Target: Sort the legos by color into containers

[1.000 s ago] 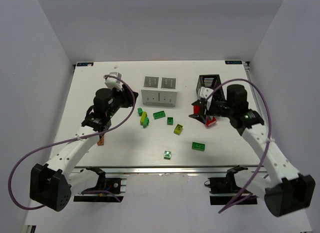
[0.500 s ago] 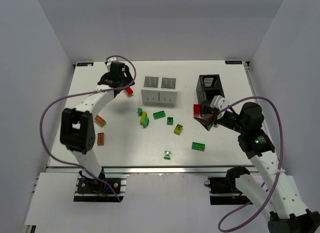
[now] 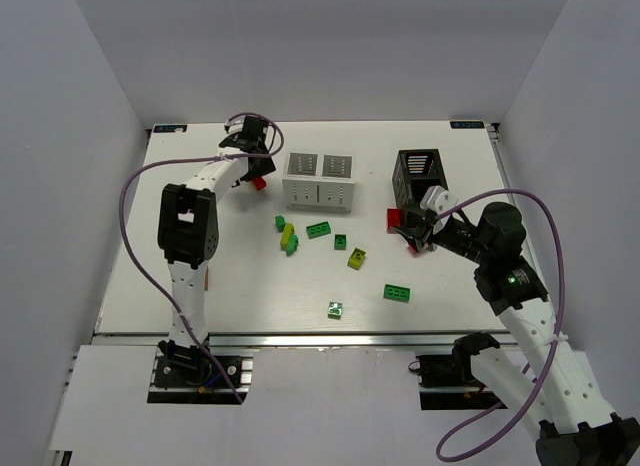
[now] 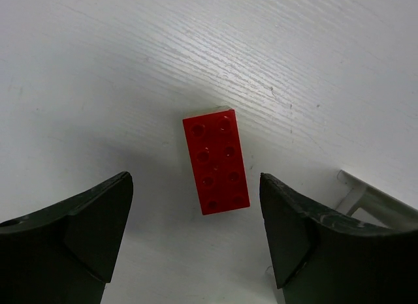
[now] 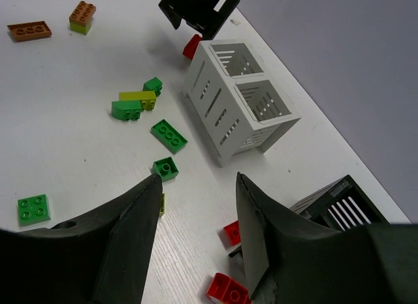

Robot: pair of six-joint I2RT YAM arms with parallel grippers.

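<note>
In the left wrist view a red lego [image 4: 215, 162] lies flat on the table, with my left gripper [image 4: 196, 235] open above it and a finger on each side, not touching. Seen from above, that gripper [image 3: 256, 169] is at the back left, beside the white container [image 3: 319, 191]. My right gripper [image 3: 416, 233] is open and empty, just in front of the black container [image 3: 420, 176]. Two red legos [image 5: 232, 233] [image 5: 228, 291] lie under it. Green and yellow-green legos [image 3: 319, 229] [image 3: 288, 236] are scattered mid-table.
More green legos lie nearer the front [image 3: 397, 292] [image 3: 336, 309] [image 3: 357, 257]. Two brown bricks [image 5: 29, 31] [image 5: 81, 15] sit at the left of the table. The left arm [image 3: 190, 226] stretches up that side.
My left gripper has opened, and the red lego now lies on the table beside the white container. The right arm has barely moved at the black container, with its jaws slightly closer together.
</note>
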